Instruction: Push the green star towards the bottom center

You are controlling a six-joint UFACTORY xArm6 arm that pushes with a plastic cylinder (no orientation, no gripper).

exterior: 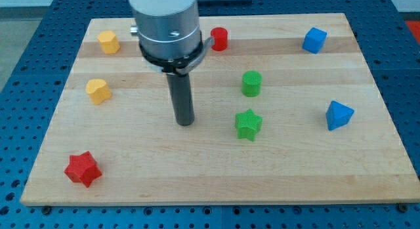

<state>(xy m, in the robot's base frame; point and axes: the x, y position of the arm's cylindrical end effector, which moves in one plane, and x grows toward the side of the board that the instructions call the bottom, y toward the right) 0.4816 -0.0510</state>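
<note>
The green star (248,124) lies on the wooden board (216,176), a little right of the middle. My tip (185,122) rests on the board to the star's left, about level with it and clearly apart from it. The dark rod rises from the tip to the arm's grey body at the view's top. A green cylinder (251,83) stands just above the star.
A red cylinder (219,39) is at the top centre, a blue cube (314,40) at the top right, a blue triangular block (338,115) at the right. Two yellow blocks (108,42) (98,91) sit at the left. A red star (83,168) lies at the bottom left.
</note>
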